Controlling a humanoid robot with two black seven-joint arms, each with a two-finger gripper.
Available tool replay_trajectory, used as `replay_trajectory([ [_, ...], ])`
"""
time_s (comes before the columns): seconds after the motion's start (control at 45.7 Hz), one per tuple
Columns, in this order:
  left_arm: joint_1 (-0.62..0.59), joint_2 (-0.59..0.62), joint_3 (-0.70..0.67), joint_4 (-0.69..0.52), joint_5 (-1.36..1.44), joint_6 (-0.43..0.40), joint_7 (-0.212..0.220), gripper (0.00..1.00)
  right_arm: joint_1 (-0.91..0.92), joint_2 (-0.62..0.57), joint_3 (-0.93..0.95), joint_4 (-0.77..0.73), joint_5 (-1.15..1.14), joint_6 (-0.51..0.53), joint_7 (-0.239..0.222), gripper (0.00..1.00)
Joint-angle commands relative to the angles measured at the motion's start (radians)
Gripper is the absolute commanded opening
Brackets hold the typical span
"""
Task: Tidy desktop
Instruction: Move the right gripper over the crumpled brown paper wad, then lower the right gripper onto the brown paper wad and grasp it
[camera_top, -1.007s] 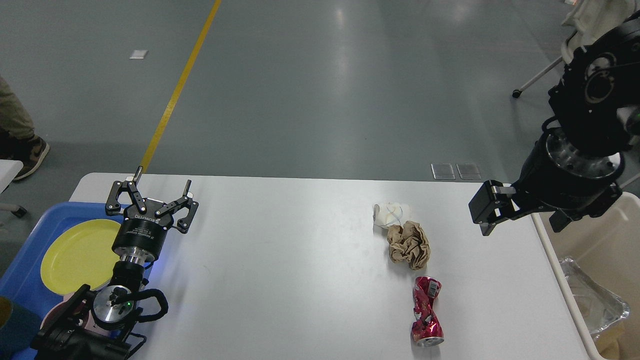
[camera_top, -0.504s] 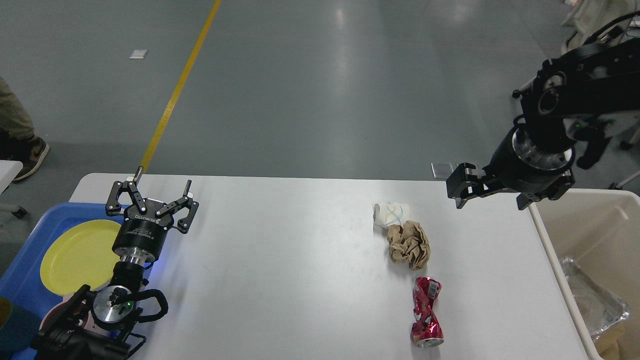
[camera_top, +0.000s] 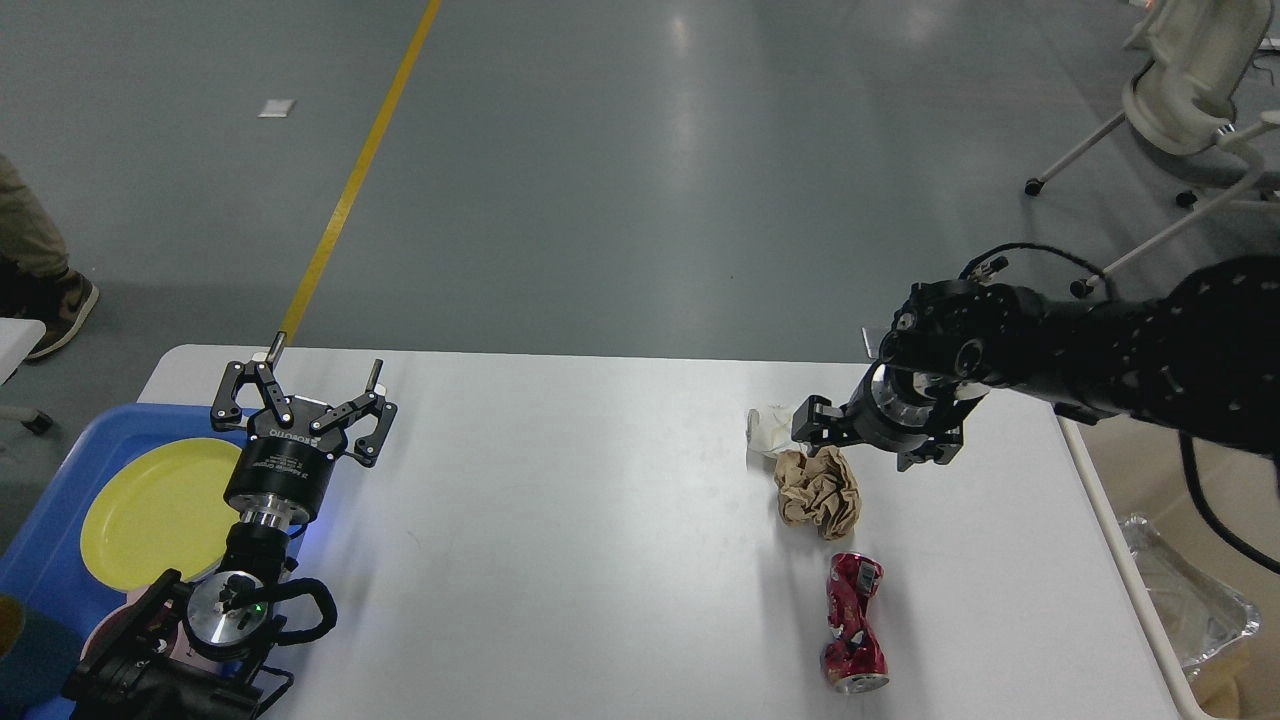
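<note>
Right arm reaches in from the right edge, roughly level, wrist pointing nearly straight down; right gripper (camera_top: 812, 422) is still well above the table, near the white crumpled wad (camera_top: 768, 428) and the brown paper ball (camera_top: 818, 487). It's wide open and holds nothing. Left gripper (camera_top: 305, 390) points to the far side at the left end of the tabletop (camera_top: 560, 520), fingers spread wide, holding nothing, beside the blue tray (camera_top: 60, 520) with the yellow plate (camera_top: 160, 510). Crushed red can (camera_top: 853, 624) lies near the near edge, right of centre. Middle of the tabletop is bare. Beige bin (camera_top: 1190, 590) butts against the right edge.
</note>
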Motion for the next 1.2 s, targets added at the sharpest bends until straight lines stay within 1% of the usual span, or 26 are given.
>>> replay_trajectory([
  [0.0,0.000,0.000,0.000,0.000,0.000,0.000,0.000,0.96,-0.129,0.057,0.019,-0.158,-0.006,-0.020,0.000,1.00],
  [0.131,0.000,0.000,0.000,0.000,0.000,0.000,0.000,0.96,-0.194,0.083,0.052,-0.238,-0.014,-0.046,0.001,1.00],
  [0.35,0.000,0.000,0.000,0.000,0.000,0.000,0.000,0.96,-0.316,0.127,0.047,-0.325,-0.023,-0.146,0.001,1.00],
  [0.416,0.000,0.000,0.000,0.000,0.000,0.000,0.000,0.96,-0.353,0.138,0.050,-0.362,-0.031,-0.158,0.003,1.00],
  [0.657,0.000,0.000,0.000,0.000,0.000,0.000,0.000,0.96,-0.365,0.140,0.053,-0.375,-0.031,-0.177,0.003,1.00],
  [0.679,0.000,0.000,0.000,0.000,0.000,0.000,0.000,0.96,-0.364,0.138,0.055,-0.373,-0.029,-0.181,0.001,0.98],
  [0.766,0.000,0.000,0.000,0.000,0.000,0.000,0.000,0.96,-0.364,0.136,0.056,-0.369,-0.028,-0.207,0.001,0.87],
  [0.788,0.000,0.000,0.000,0.000,0.000,0.000,0.000,0.96,-0.364,0.136,0.056,-0.367,-0.026,-0.212,0.000,0.84],
  [0.81,0.000,0.000,0.000,0.000,0.000,0.000,0.000,0.96,-0.364,0.135,0.058,-0.367,-0.025,-0.215,0.000,0.77],
  [0.898,0.000,0.000,0.000,0.000,0.000,0.000,0.000,0.96,-0.361,0.138,0.064,-0.362,-0.020,-0.213,-0.003,0.37],
  [0.963,0.000,0.000,0.000,0.000,0.000,0.000,0.000,0.96,-0.359,0.140,0.067,-0.355,-0.016,-0.204,-0.003,0.05],
  [0.985,0.000,0.000,0.000,0.000,0.000,0.000,0.000,0.96,-0.359,0.140,0.067,-0.350,-0.016,-0.204,-0.005,0.00],
  [1.182,0.000,0.000,0.000,0.000,0.000,0.000,0.000,0.96,-0.349,0.135,0.067,-0.313,-0.013,-0.206,-0.014,0.00],
])
